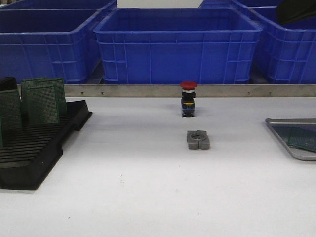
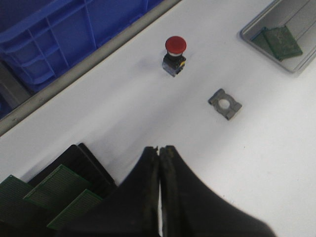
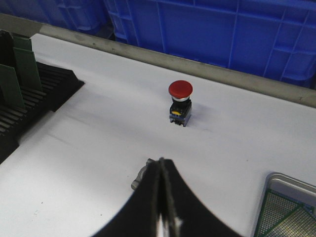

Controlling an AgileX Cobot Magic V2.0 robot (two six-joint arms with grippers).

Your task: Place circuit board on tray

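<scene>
The silver-grey tray (image 1: 286,133) lies at the right edge of the table with a green circuit board (image 1: 302,139) lying in it; both also show in the left wrist view, tray (image 2: 256,30) and board (image 2: 281,41), and in the right wrist view, tray (image 3: 289,181) and board (image 3: 286,215). More green circuit boards (image 1: 43,101) stand upright in the black slotted rack (image 1: 34,153) at the left. My left gripper (image 2: 159,149) is shut and empty above the table beside the rack. My right gripper (image 3: 160,160) is shut and empty high above the table at the right. Only my right gripper shows in the front view.
A red emergency-stop button (image 1: 188,98) stands mid-table near the back. A grey metal block with a round hole (image 1: 198,139) lies in front of it. Big blue crates (image 1: 177,44) stand behind a metal rail (image 1: 148,91) at the table's back edge.
</scene>
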